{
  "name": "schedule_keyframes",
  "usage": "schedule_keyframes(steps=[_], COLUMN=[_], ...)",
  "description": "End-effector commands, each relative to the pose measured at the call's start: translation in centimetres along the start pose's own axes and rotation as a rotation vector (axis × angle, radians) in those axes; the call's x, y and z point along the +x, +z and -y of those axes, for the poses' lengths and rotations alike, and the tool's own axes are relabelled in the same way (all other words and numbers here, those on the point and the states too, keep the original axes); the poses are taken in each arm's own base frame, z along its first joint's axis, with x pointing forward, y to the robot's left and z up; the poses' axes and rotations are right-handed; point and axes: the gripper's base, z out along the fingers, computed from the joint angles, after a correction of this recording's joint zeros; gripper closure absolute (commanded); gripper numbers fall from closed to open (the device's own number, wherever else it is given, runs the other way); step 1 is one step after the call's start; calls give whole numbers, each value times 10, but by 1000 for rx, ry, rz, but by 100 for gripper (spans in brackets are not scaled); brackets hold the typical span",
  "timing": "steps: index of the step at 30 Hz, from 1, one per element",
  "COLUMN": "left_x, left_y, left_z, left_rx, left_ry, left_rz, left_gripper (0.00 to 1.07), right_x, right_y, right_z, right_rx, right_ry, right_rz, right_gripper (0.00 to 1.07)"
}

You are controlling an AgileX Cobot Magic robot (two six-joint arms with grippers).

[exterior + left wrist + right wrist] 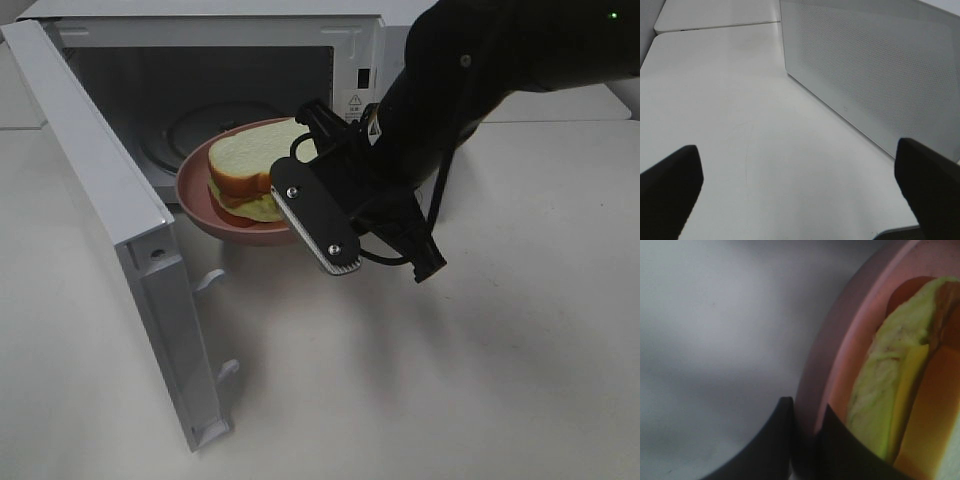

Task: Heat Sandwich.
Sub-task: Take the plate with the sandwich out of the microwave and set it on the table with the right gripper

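1. The right gripper (805, 440) pinches the rim of the pink plate (205, 205), held at the mouth of the open microwave (110, 190).
2. The sandwich (250, 170) lies on that plate, seemingly partly inside the cavity.
3. The left gripper (800, 185), beside the microwave's wall, stands spread and empty.

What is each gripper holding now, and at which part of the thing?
The right gripper is shut on the rim of the pink plate, which carries the sandwich. The left gripper is open and holds nothing.
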Motion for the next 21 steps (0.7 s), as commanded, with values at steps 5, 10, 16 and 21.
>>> schedule_keyframes(steps=[5,10,16,21], left_x=[2,2,2,2], left_y=[-3,-3,-3,-3], left_z=[1,1,1,1], left_rx=[-3,-3,-3,-3], left_ry=[-1,-1,-1,-1], left_rz=[30,30,30,30], left_gripper=[5,5,5,5], right_x=[2,3,3,3], right_y=[-20,-30,-40,-51], right_z=[-12,-22,-34,-44], right_rx=[56,63,64,73], right_ry=[-4,-3,2,9], right_rz=[-5,-5,-5,-5], right_gripper=[107,107,107,107])
